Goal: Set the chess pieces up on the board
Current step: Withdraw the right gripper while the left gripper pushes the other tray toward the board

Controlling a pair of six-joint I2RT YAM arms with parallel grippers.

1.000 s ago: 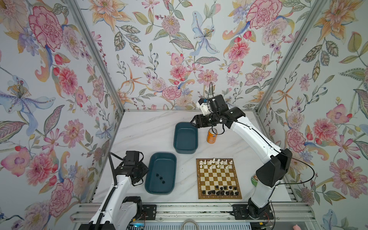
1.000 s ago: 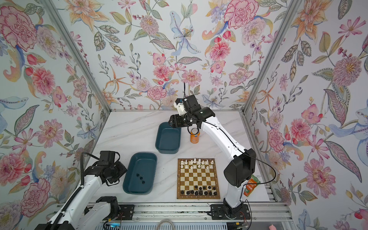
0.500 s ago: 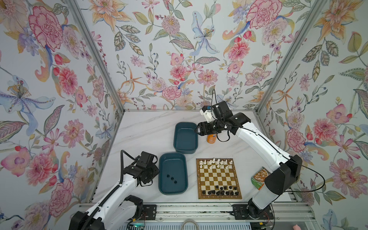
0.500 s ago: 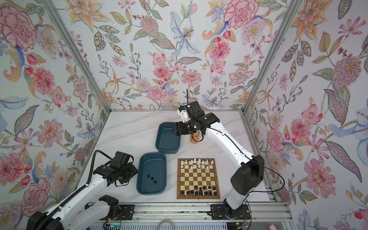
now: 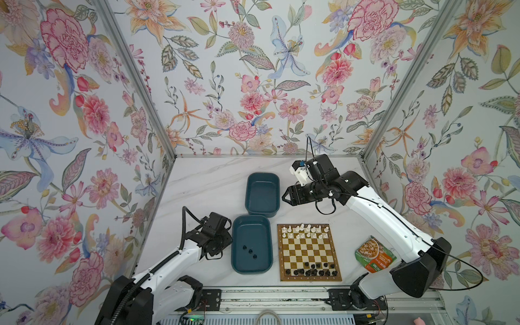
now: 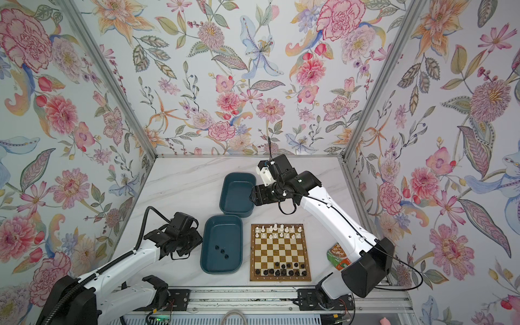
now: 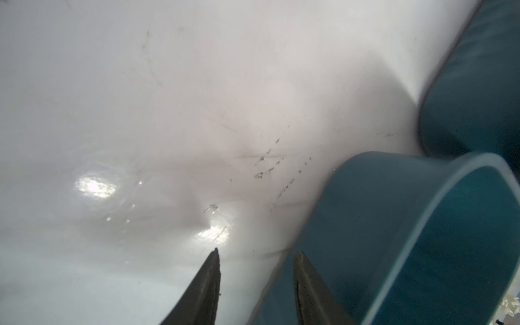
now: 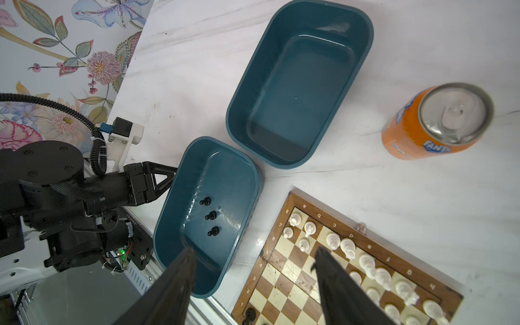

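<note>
Three black chess pieces (image 5: 250, 251) lie in the near tray (image 5: 251, 271), beside the board (image 5: 309, 278). Step: fetching them. Left tool (image 7: 257, 251), narrowly open, empty, at tray's outer wall; right tool (image 8: 254, 250) wide, empty. Next move likely needs a fine pinch.

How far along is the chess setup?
Done: white pieces look to fill the far two rows of the board; most black pieces stand at its near edge, with gaps. In hand: nothing visible; right gripper is open and empty, left gripper sits at the near tray rim, grip unclear. Left: three black pieces in that tray.
</note>
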